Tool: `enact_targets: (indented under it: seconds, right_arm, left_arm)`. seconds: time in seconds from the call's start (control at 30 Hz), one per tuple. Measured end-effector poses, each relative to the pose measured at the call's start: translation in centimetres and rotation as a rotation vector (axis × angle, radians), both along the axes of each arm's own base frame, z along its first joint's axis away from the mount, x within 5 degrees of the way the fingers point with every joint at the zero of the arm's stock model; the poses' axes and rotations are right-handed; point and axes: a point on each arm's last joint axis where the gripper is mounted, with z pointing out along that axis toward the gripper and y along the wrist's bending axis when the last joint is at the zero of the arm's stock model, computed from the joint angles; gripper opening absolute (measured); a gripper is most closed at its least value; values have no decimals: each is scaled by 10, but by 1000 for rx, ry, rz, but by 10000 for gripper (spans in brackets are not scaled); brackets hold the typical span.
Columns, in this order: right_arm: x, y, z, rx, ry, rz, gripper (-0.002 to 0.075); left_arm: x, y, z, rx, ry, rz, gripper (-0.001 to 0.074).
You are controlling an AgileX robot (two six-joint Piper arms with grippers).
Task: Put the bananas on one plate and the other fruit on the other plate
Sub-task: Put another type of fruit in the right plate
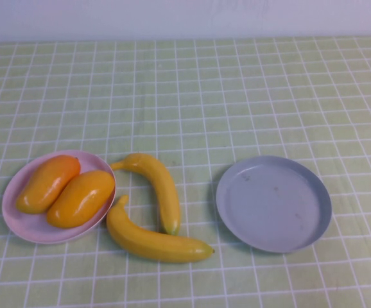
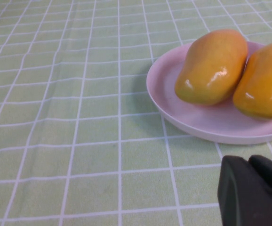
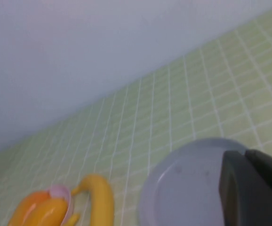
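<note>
Two mango-like fruits (image 1: 47, 183) (image 1: 81, 197) lie side by side on the pale pink plate (image 1: 28, 224) at the left. Two bananas lie on the cloth between the plates, one curved (image 1: 160, 186) and one nearer the front (image 1: 153, 242). The grey-blue plate (image 1: 273, 203) at the right holds nothing. Neither gripper shows in the high view. My left gripper (image 2: 249, 161) is shut and empty, just short of the pink plate (image 2: 211, 125) with its fruits (image 2: 213, 66). My right gripper (image 3: 245, 153) is shut and empty, short of the grey-blue plate (image 3: 183, 188).
A green checked cloth (image 1: 237, 96) covers the table up to a white wall (image 1: 185, 16) at the back. The right wrist view also shows one banana (image 3: 100, 200) and the fruits (image 3: 39, 209) far off.
</note>
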Motion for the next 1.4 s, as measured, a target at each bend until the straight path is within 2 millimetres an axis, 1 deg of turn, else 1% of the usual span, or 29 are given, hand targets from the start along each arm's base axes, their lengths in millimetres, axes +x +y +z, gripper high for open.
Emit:
enact_targets:
  seconds: [0.1,0.17,0.3,0.37,0.43,0.47,0.53,0.63,0.73,0.87,0.97,1.03,1.1,1.2,1.3,1.37,1.4]
  right_arm:
    - [13,12,23,-32,136,117,-15]
    - [24,18,33,-78,235,185,-15]
    - [57,26,39,-217,449,291,-16]
    - [73,28,44,-283,513,340,-16]
    - [91,31,48,-344,544,386,-15]
    - [101,33,46,-365,565,408,-16]
    - [118,40,49,-407,578,455,-15]
    - [143,58,47,-465,599,539,-16]
    - [164,84,48,-523,586,628,-16]
    - [186,130,49,-603,551,751,-15]
    - [203,162,45,-656,544,802,-15]
    - [214,182,47,-686,540,824,-13]
    - [224,202,45,-724,552,850,0]
    - [237,229,41,-774,573,872,26]
    - [250,252,32,-822,605,872,51]
    - [258,264,30,-840,610,860,71]
    - [263,271,24,-858,627,856,91]
  left_arm:
    - [0,0,0,0,0,0,2]
    - [0,0,0,0,0,0,2]
    - [0,0,0,0,0,0,2]
    - [0,0,0,0,0,0,2]
    - [0,0,0,0,0,0,2]
    - [0,0,0,0,0,0,2]
    - [0,0,0,0,0,0,2]
    - [0,0,0,0,0,0,2]
    - [0,0,0,0,0,0,2]
    - [0,0,0,0,0,0,2]
    - [0,0,0,0,0,0,2]
    - [0,0,0,0,0,0,2]
    - [0,0,0,0,0,0,2]
    - [0,0,0,0,0,0,2]
    - [0,0,0,0,0,0,2]
    - [0,0,0,0,0,0,2]
    - [0,0,0,0,0,0,2]
